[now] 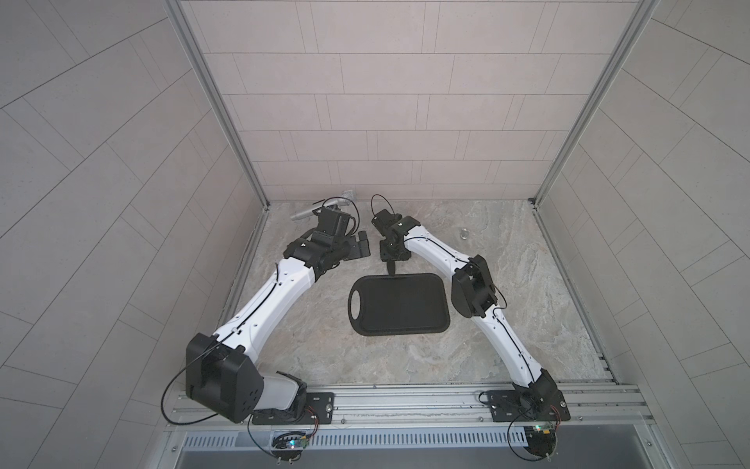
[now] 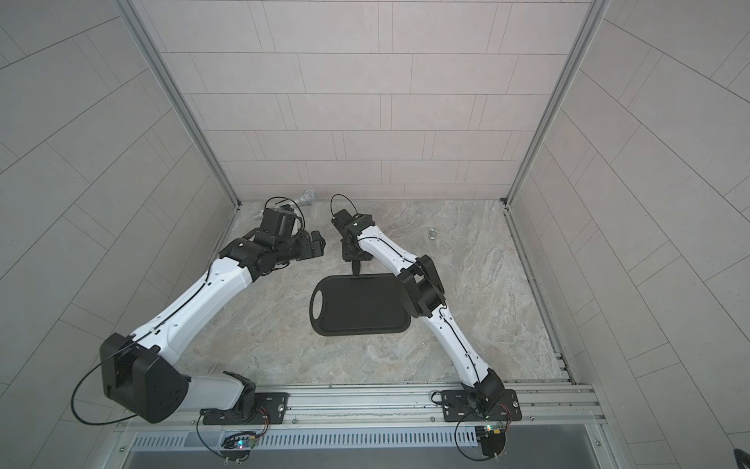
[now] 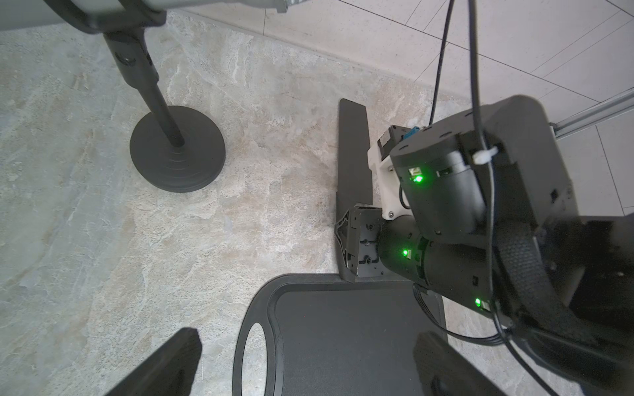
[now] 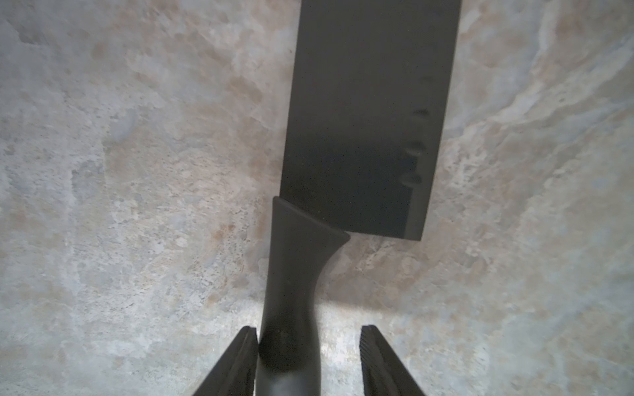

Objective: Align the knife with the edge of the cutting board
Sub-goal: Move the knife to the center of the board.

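The black cutting board [image 1: 399, 304] [image 2: 361, 304] [image 3: 343, 343] lies flat mid-counter, its handle hole to the left. The matte-black knife [image 4: 363, 120] [image 3: 353, 154] lies on the counter just behind the board's far long edge, handle end toward the board [image 1: 391, 268], blade pointing to the back wall. My right gripper [image 4: 308, 331] [image 1: 389, 260] straddles the knife's handle. One finger [image 4: 247, 346] touches it; a gap remains at the other finger [image 4: 372, 346]. My left gripper [image 3: 307, 343] [image 1: 363, 245] hovers wide open and holds nothing, left of the knife, looking down at the board's handle end.
A silver microphone [image 1: 320, 207] on a black stand with a round base [image 3: 176, 151] sits at the back left, close behind my left wrist. A small clear object [image 1: 464, 234] [image 2: 431, 234] lies at the back right. Tiled walls enclose three sides of the counter.
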Controlling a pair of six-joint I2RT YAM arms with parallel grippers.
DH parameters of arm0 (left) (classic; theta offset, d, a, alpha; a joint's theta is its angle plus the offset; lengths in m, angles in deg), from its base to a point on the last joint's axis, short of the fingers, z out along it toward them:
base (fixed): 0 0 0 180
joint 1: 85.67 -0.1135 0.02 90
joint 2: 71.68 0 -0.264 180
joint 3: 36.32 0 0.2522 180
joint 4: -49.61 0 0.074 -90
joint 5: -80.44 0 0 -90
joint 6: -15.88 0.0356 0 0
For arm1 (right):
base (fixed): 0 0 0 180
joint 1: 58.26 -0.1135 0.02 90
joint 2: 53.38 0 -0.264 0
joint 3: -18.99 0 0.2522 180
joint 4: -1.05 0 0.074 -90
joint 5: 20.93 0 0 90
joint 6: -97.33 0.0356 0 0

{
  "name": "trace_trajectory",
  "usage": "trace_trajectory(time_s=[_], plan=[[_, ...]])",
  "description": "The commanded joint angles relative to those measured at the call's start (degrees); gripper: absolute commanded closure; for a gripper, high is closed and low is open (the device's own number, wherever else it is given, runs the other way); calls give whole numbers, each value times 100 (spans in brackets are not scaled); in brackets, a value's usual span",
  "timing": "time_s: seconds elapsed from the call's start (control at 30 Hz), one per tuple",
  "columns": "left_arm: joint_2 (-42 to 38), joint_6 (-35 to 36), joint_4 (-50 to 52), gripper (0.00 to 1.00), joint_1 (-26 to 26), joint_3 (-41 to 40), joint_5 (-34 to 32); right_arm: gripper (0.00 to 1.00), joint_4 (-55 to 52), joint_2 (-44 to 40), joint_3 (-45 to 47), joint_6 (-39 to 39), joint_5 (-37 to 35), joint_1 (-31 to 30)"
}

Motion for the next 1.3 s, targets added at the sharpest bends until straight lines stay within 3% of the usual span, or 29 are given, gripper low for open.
trace_trajectory(time_s=[0.0, 0.37, 1.0, 1.27], plan=[[-12, 31, 71, 0, -31, 136, 2, 54, -222, 121, -23, -25, -145, 42], [-14, 64, 87, 0, -31, 137, -75, 62, -554, 91, -18, 57, -175, 236], [-9, 135, 134, 0, -49, 169, -200, 66, -696, -112, 345, -329, -82, 490], [2, 135, 142, 0, -50, 177, -180, 74, -658, -153, 470, -399, -46, 592]])
